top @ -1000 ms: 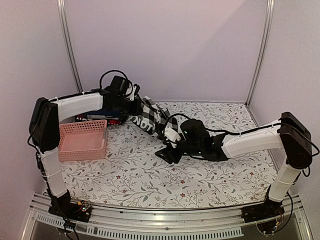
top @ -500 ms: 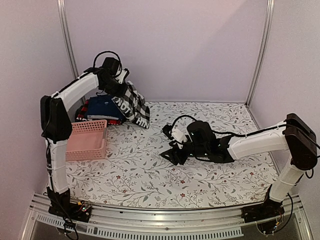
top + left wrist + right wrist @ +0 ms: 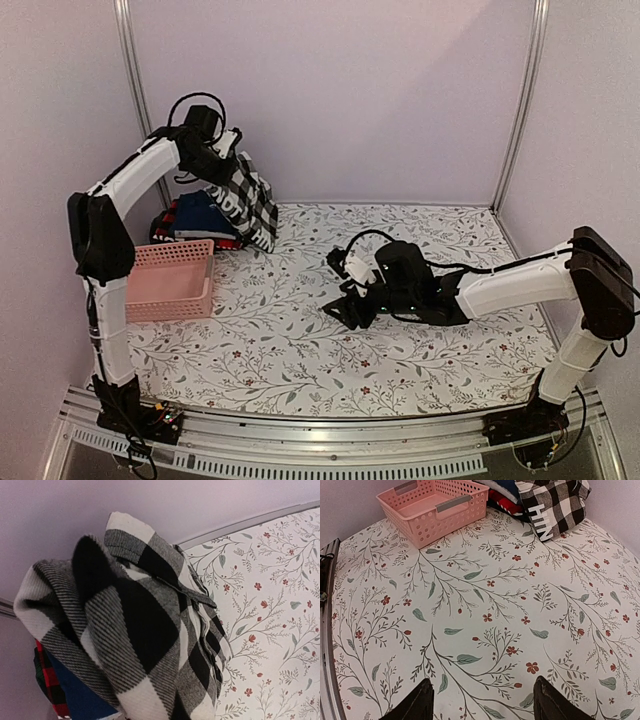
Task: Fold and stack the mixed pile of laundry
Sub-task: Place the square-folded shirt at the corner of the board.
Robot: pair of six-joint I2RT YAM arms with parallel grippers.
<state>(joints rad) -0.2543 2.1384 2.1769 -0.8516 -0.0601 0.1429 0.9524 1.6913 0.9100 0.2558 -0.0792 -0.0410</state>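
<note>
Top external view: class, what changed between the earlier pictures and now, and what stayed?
The left gripper, shut on the checked shirt, swung it up and back-left, so it now hangs by the laundry pile. Its far end left the open right gripper. The pink basket and pile stayed put.

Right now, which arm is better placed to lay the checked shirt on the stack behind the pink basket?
Left. The left gripper is shut on the checked shirt, which hangs right by the stack. The right gripper hangs open and empty over the table, well away.
</note>
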